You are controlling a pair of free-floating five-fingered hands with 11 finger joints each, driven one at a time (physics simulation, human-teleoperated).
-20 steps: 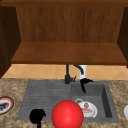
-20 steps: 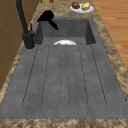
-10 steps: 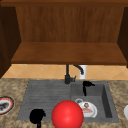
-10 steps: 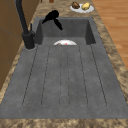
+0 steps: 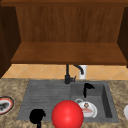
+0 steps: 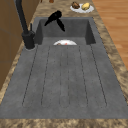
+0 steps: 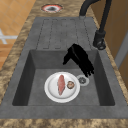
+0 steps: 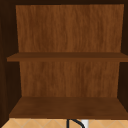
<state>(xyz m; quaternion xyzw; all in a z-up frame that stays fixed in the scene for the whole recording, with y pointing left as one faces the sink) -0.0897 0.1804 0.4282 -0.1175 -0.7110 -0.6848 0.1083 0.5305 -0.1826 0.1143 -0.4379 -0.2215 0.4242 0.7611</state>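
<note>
Right hand fingers: the right hand (image 5: pixel 87 88) hangs over the sink basin with its fingers straight and loose, pointing down and holding nothing; in the right side view the fingertips (image 7: pixel 88 70) end above the basin floor, just beside the round metal drain (image 7: pixel 82 80).
Right hand pose: the palm is tipped forward, the thumb juts off to 1 side, and the hand floats below the black curved tap (image 5: pixel 68 75), close to the back wall of the basin; the left side view gives the same slanted shape (image 6: pixel 55 19).
White plate: a round white plate carrying a pink strip of meat and a small brown piece (image 7: pixel 62 86) lies flat on the basin floor, towards the front wall, near the drain and apart from the fingertips. Lying low in the basin, it seems reachable only from above, which likely explains the downward-pointing fingers.
Left hand: the left hand (image 5: pixel 37 116) hovers at the front edge of the ribbed grey draining board (image 6: pixel 65 80), looking bunched into a rounded lump, so I cannot tell how its fingers stand.
Red ball: a glossy red sphere (image 5: pixel 67 115) sits at the front edge of the sink, between the left hand and the plate.
Counter: 1 red-rimmed plate (image 7: pixel 51 8) rests on the speckled stone counter at the left end, and 1 white plate of food (image 6: pixel 81 6) at the right end.
Above: the wooden cabinet shelves (image 8: pixel 67 107) stand bare.
</note>
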